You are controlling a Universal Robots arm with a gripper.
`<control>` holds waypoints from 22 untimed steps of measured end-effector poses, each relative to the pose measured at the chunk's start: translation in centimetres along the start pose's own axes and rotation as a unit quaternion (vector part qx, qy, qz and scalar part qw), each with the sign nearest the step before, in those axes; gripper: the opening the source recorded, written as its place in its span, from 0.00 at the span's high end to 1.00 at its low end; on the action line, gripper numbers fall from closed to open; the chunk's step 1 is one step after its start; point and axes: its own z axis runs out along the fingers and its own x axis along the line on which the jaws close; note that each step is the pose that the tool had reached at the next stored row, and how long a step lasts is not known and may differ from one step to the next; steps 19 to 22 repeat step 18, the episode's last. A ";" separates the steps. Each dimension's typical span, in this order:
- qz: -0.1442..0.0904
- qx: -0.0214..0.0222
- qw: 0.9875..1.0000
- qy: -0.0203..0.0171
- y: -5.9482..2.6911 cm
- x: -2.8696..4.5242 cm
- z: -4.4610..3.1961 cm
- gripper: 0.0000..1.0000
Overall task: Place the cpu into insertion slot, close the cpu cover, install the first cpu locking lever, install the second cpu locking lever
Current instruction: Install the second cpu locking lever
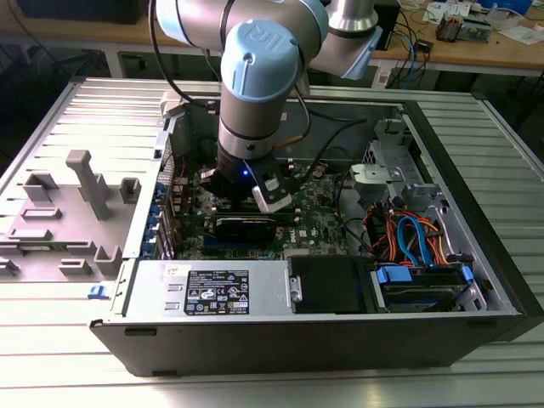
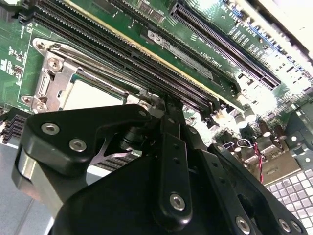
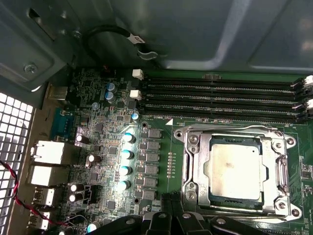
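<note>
Lying in open computer case (image 1: 476, 280) on ribbed metal table (image 1: 255, 387): cpu (image 3: 238, 170) under cpu cover (image 3: 195, 166); fingers shut, holding nothing.

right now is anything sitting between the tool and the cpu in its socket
Nothing visible does. In the first wrist view the cpu lies flat in the insertion slot with the cpu cover framing it, its metal top bare. The tool sits just beside the cover's edge, with open board between them.
</note>
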 end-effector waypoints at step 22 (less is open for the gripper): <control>0.000 0.002 1.000 0.000 0.70 0.18 -2.18 0.89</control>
